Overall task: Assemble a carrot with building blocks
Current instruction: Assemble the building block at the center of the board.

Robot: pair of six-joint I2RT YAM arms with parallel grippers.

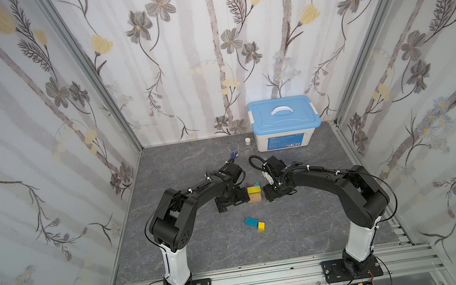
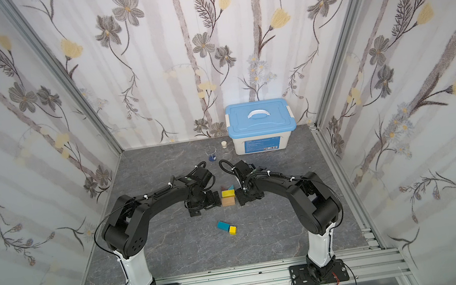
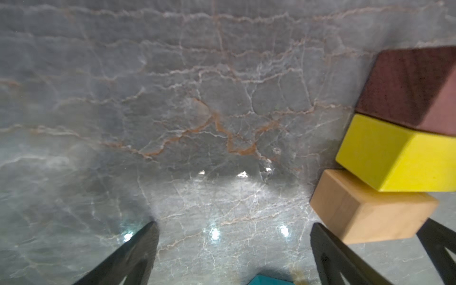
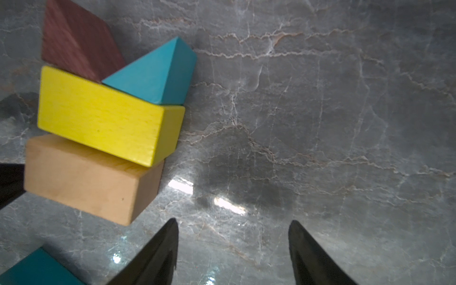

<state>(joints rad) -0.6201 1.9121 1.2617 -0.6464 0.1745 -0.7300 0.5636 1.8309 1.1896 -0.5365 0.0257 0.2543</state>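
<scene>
The grey marbled bench (image 1: 204, 243) fills the lower middle of both top views. The left arm (image 1: 170, 215) and right arm (image 1: 348, 190) rise from the bottom edge and bend inward towards frame centre. A blue-lidded box (image 1: 284, 123) stands upper right of centre, against the flowered back wall (image 1: 194, 63).

The left tool (image 3: 233, 225) stands wide, with only bare bench between its fingers. The right tool (image 4: 233, 222) is parted less widely and also grips nothing. They sit low, one on each side of the carrot (image 1: 254, 193), which lies flat at frame centre, partly built.

In the carrot, the yellow brick (image 4: 103, 118) lies slightly askew against the tan brick (image 4: 84, 180), which is the lower of the two in the top views. The maroon wedge (image 4: 74, 39) and teal wedge (image 4: 158, 71) touch the yellow brick's upper side and spread apart. The tan brick is just beside one finger of the left tool; whether they touch cannot be told.

Below centre, apart from the column, the teal brick (image 1: 252, 221) lies against the yellow cube (image 1: 261, 225). A beaker (image 1: 234, 151) with blue at its base and a small corked vial (image 1: 248, 142) stand left of the box.
</scene>
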